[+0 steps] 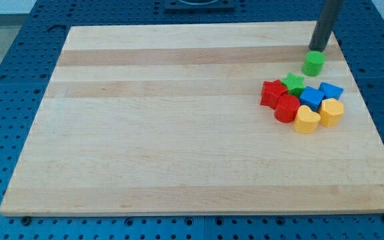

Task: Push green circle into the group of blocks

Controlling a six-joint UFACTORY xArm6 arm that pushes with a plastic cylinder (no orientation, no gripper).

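Observation:
The green circle (pixel 313 63) stands on the wooden board (pixel 179 127) at the view's upper right. My tip (pixel 317 49) is just above it in the view, touching or nearly touching its top edge. Below the circle, a small gap away, lies the group of blocks: a green star (pixel 293 83), a red star (pixel 271 93), a red cylinder (pixel 287 109), a blue cube (pixel 311 97), a blue block (pixel 331 90), a yellow heart (pixel 306 121) and a yellow hexagon (pixel 331 113). The green star is the group's closest block to the circle.
The board's right edge (pixel 372 120) runs close to the group. The blue perforated table (pixel 19 80) surrounds the board. A dark fixture (pixel 197 5) sits at the view's top middle.

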